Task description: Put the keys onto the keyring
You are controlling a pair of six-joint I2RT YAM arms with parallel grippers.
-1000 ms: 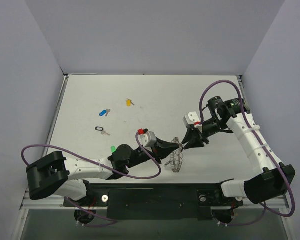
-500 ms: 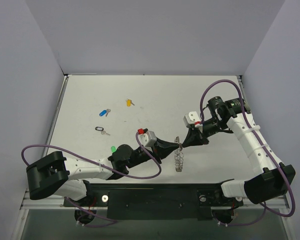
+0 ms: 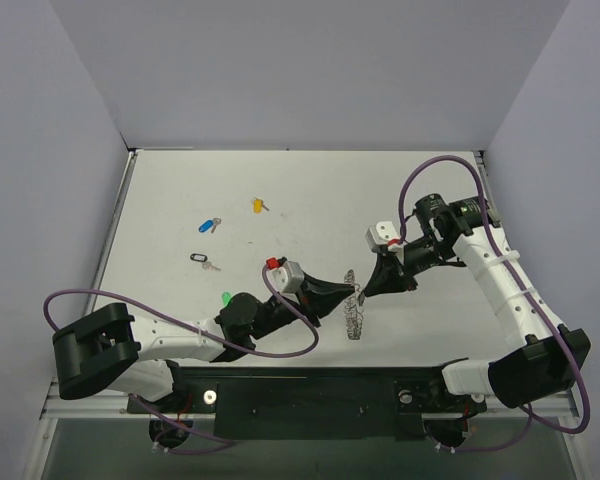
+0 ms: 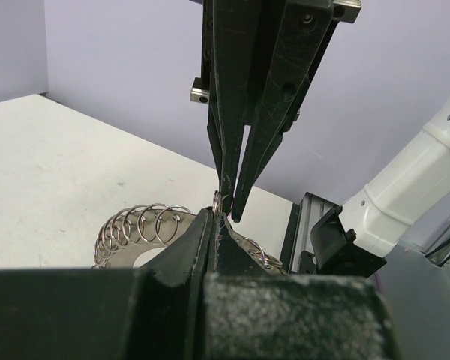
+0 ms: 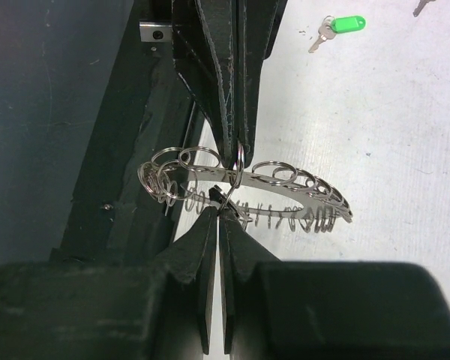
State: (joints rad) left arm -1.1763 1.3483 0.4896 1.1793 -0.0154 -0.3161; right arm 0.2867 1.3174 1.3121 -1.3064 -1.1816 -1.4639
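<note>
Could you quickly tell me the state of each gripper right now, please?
Left gripper: closed, pinching the large silvery coiled-wire keyring.
Right gripper: closed, pinching the same keyring.

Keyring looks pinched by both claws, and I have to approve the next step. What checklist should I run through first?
1. Left claw shut on the keyring: ok.
2. Right claw shut on it: ok.
3. Coil pried open for a key: cannot tell.
4. A key held in a claw: not ok; green key, blue key, yellow key and black key lie loose on the table.
5. Any key on the ring: not ok, none seen.
</note>
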